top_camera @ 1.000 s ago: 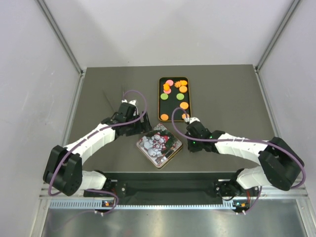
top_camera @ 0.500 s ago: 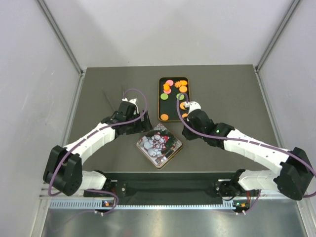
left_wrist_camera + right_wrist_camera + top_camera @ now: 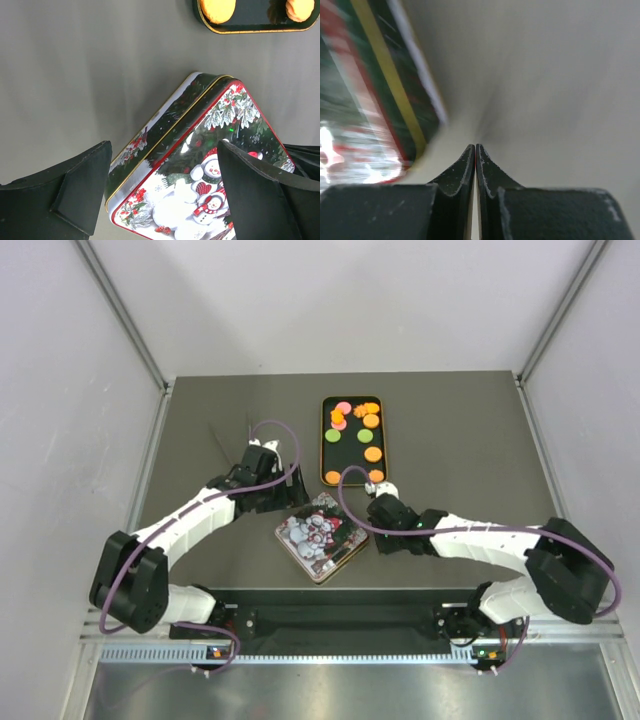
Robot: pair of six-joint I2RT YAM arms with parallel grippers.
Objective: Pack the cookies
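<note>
Right hand point(image 3: 475, 148) closed, just beside lidded tin point(image 3: 321, 534); cookies point(image 3: 372, 453) on tray point(image 3: 350, 456) beyond.

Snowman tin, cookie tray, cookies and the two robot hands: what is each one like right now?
Snowman tin: lid on, closed.
Tray: holding cookies, partly bare.
Cookies: lying in the tray.
Left gripper: open, empty, by the tin.
Right gripper: shut, nothing seen between its fingers.
</note>
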